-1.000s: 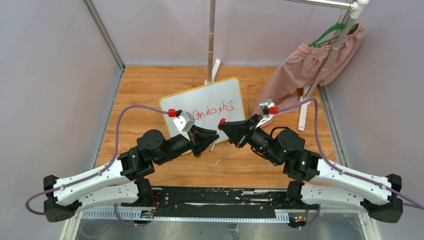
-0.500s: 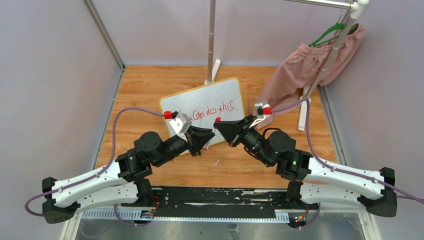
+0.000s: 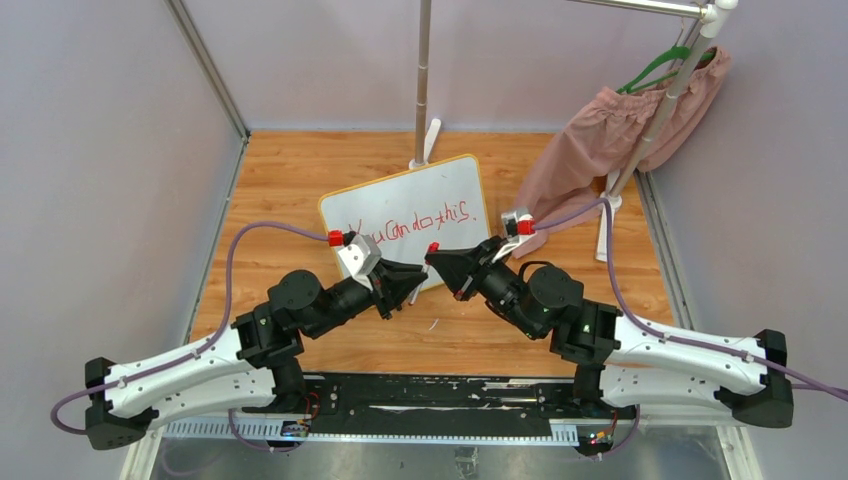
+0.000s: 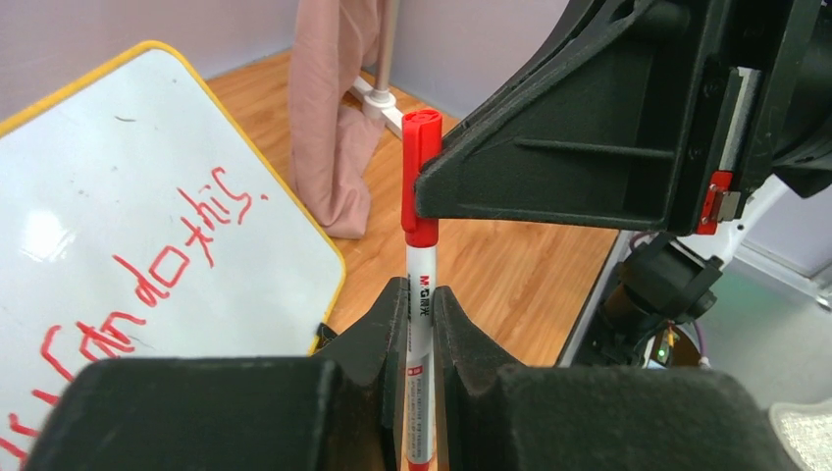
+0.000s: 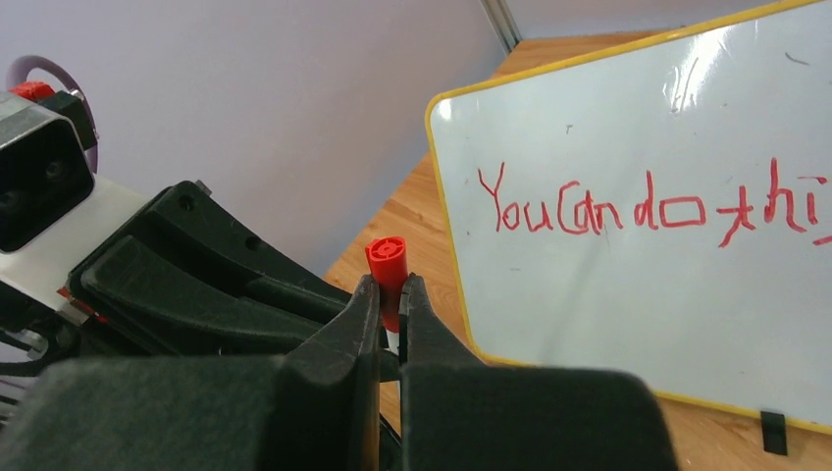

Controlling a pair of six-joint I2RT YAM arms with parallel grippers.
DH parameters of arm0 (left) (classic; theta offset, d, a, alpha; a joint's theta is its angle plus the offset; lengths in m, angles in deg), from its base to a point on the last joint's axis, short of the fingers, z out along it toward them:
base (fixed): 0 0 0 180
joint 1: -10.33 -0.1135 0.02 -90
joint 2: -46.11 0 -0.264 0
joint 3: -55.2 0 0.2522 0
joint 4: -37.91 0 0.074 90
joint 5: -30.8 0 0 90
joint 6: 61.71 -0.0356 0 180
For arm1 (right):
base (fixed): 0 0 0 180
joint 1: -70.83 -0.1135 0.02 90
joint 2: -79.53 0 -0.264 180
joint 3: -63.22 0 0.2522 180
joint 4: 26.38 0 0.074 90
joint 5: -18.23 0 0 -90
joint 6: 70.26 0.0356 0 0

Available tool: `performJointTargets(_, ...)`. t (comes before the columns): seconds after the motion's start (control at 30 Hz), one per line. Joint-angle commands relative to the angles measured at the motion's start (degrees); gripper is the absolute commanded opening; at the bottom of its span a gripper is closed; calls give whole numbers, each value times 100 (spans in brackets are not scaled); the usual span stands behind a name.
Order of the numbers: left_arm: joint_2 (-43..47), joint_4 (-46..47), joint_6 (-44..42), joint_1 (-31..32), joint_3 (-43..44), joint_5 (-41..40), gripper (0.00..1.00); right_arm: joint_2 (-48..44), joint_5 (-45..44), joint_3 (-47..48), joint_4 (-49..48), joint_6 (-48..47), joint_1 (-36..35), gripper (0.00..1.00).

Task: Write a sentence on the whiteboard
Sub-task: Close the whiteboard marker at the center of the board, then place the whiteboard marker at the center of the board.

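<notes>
Wooden tabletop (image 3: 300,180) inside a grey-walled cell is carrying the whiteboard (image 3: 445,200), which is propped upright just beyond the two arms, its yellow-orange rim angled toward the far right. The sentence (image 5: 628,208) is already reading "You can do this." in red across its middle, so the writing itself is looking finished.

Both arms are meeting above the board's near edge over a single marker (image 4: 420,294). The left hand (image 4: 418,324) is clamping the white barrel between its fingers, while the right hand (image 5: 390,294) is pinching the red cap (image 5: 387,257). Judging by this, the step in hand is capping or uncapping the pen; the next move is calling for a straight push or pull along the barrel, with both grips kept firm.

Behind, a pink garment (image 3: 600,135) is hanging from a rack. The seam between cap and barrel is hard to read, and the board's near edge is hiding behind the arms in the overhead view.
</notes>
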State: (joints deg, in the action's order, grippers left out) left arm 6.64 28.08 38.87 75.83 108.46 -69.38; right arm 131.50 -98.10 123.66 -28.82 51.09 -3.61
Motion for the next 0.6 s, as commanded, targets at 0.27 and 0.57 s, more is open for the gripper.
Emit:
performJointTargets(0.27,37,1424,172,-15,-565,101,0,-59,1154,114,1192,28,-402,50)
performJointTargets(0.57,-338,433,-62,-17,-851,227,0,-1107,23,376,2589,-20,-400,89)
